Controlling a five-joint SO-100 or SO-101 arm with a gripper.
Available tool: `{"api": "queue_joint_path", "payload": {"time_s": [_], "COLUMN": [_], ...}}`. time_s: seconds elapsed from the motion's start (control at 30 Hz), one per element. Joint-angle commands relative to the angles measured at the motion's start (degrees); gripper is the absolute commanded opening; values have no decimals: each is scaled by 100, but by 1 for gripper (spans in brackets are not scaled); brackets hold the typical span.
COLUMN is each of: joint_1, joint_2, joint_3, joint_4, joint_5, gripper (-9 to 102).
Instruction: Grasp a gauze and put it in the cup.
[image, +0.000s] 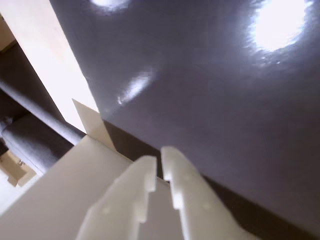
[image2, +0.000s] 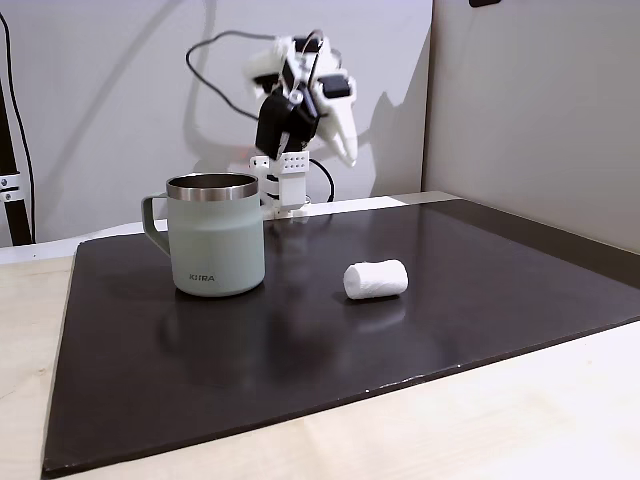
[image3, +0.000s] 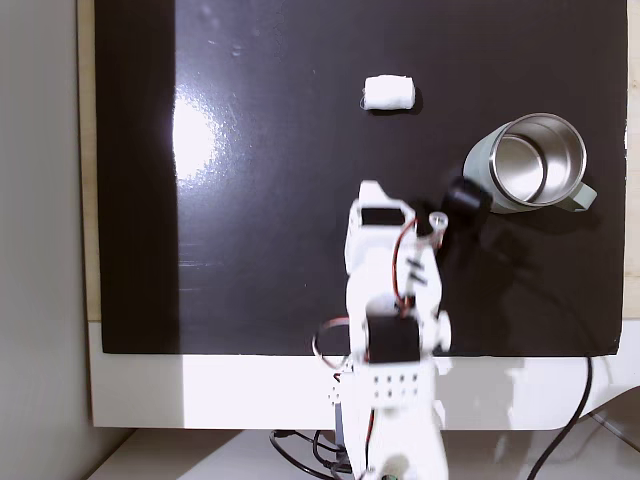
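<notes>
The table (image2: 560, 400) carries a big dark mat (image2: 300, 350), and everything sits on that. The white arm (image3: 390, 330) is folded up at the mat's back edge, behind the cup. The sage-green cup (image2: 215, 235) stands upright, its handle turned away from the gauze. The gauze (image2: 376, 279) lies on its side on the mat, a little way from the cup and clear of it. The pincer (image: 160, 162) has its white tips nearly together around nothing, held above the mat.
</notes>
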Motion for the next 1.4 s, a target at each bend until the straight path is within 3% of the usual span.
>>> {"api": "queue_joint_path", "payload": {"time_s": [0.0, 0.07, 0.4, 0.67, 0.83, 1.37], "joint_1": [211, 299, 483, 624, 677, 879], "joint_2": [-1230, -1881, -4553, -6460, -8517, -10389], "joint_3": [-1907, -2716, -5730, -7919, -11074, -12718], "joint_4": [439, 791, 2566, 3639, 5098, 5168], "joint_5": [176, 255, 475, 703, 773, 721], "gripper": [0, 1, 29, 33, 35, 35]}}
